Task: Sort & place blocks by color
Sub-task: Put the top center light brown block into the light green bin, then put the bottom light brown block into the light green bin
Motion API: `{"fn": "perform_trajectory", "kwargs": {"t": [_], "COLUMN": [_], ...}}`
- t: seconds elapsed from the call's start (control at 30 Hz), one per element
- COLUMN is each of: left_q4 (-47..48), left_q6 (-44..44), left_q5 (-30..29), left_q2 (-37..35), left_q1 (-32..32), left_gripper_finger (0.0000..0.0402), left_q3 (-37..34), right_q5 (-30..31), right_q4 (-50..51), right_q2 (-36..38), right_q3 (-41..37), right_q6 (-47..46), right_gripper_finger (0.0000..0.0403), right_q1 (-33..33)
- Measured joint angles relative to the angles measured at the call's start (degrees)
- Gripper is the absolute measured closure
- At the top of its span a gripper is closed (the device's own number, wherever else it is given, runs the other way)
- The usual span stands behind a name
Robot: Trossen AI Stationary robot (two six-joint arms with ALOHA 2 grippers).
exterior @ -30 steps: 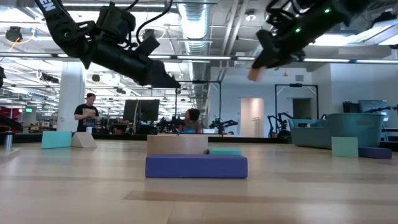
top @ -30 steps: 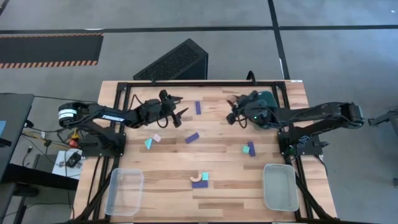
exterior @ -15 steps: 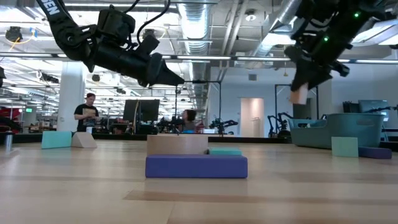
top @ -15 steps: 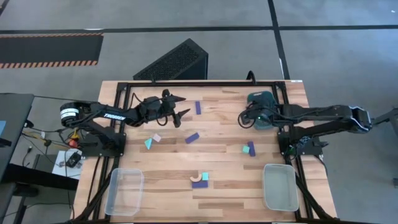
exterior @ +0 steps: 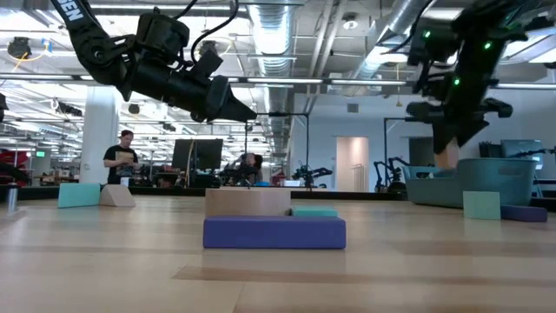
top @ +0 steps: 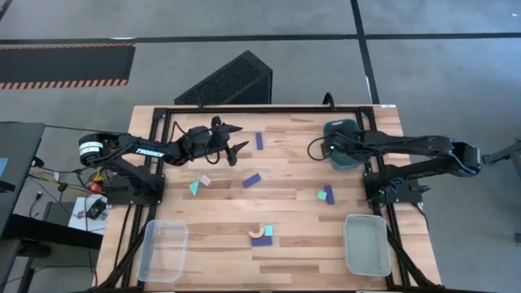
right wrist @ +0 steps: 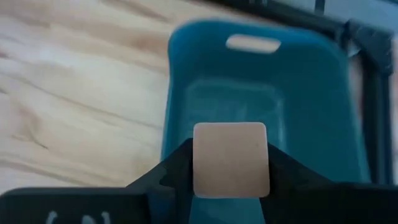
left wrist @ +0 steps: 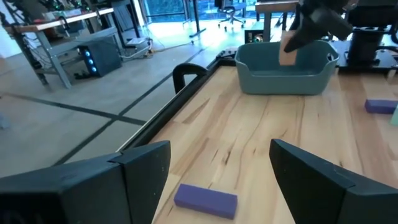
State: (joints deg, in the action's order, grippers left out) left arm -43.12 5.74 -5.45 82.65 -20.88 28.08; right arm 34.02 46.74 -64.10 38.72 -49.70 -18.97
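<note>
Right gripper (top: 324, 150) up at the far right of the table (top: 285, 207), poised over the dark teal bin (right wrist: 311, 93) — clamped on a pale wood block (right wrist: 231, 159). Block pinched square between the two dark fingers, flat face toward the wrist camera, directly above the bin's hollow and clear of its floor. In the low view, the same block seen dangling just over the bin's rim.

Left gripper (top: 238, 138) raised above the far left-centre of the table, jaws spread wide and holding nothing. Just beside its tips, a dark blue bar (top: 259, 141) flat on the wood, untouched.

Rest of the blocks scattered on the tabletop:
- a second dark blue bar (top: 251, 180) lying at a slant near the middle;
- a teal wedge (top: 194, 188) with a small pale piece (top: 206, 180) just beside it, toward the left;
- a teal cube (top: 322, 194) touching a dark blue block (top: 329, 194), toward the right, near the bin;
- at the near centre, a wooden arch (top: 259, 233) and a second teal cube (top: 269, 230) against a long dark blue bar (top: 262, 241) — whether on top of it or merely beside it, hard to tell.

Two clear plastic trays at the near corners, the left tray (top: 163, 250) and the right tray (top: 367, 244), both well apart from every block.
</note>
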Motion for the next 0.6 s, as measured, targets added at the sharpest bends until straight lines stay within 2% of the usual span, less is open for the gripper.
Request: {"fn": "perform_trajectory", "kwargs": {"t": [0.33,0.5,0.6], "left_q4": [2.9,3.6,3.9], "left_q6": [0.2,-0.4,-0.3], "left_q5": [-1.0,-1.9,-5.6], "left_q2": [0.0,0.0,0.0], "left_q1": [0.0,0.4,1.7], "left_gripper_finger": [0.0136,0.0136,0.0136], "left_q3": [0.0,0.0,0.0], "right_q5": [-0.4,0.5,0.8], "right_q4": [0.6,0.8,0.9], "right_q2": [-9.9,-11.0,-10.2], "right_q3": [0.0,0.0,0.0], "right_q6": [0.6,0.8,1.6], "right_gripper_finger": [0.0225,0.0188,0.0164], "right_q1": [0.1,-0.1,-0.7]}}
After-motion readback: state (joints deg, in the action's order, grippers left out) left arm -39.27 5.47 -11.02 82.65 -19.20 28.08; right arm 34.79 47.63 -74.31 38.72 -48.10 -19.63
